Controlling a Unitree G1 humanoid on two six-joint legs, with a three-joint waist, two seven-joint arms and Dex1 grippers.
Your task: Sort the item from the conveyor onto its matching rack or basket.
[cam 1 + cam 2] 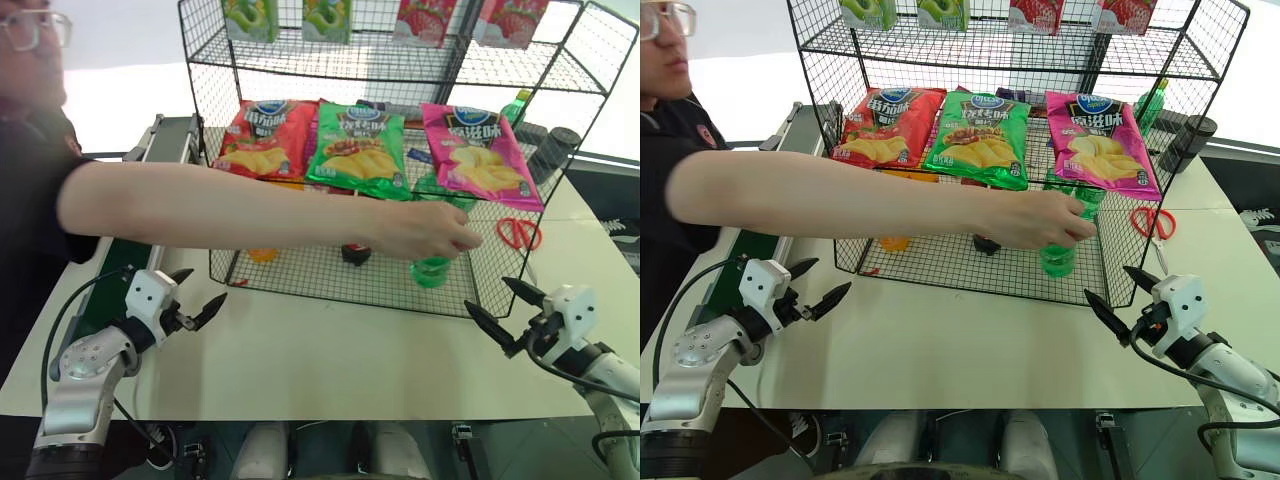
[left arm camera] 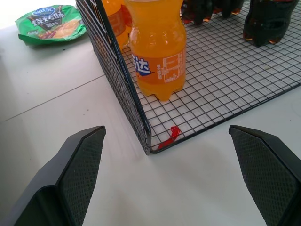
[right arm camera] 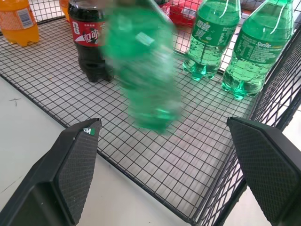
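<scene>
Ann: Left eye view first. Where are the two robot hands?

Ben: Low down, one at each side of the white table (image 1: 330, 350). The left gripper (image 1: 196, 297) has its two black fingers spread wide and holds nothing. The right gripper (image 1: 505, 306) is wide open too, with nothing in it. Both point in toward the big black wire shelf rack (image 1: 400, 60).

Ann: Where is the small see-through green plastic soda bottle (image 1: 1060, 250)?

Ben: A person's bare hand (image 1: 1035, 222) holds it over the bottom wire shelf. It stands up tall, bottom end down. Its top is hidden by the hand.

Ann: And the long dark green belt (image 1: 115, 270)?

Ben: It runs along the left side of the table, partly behind the person's arm
</scene>
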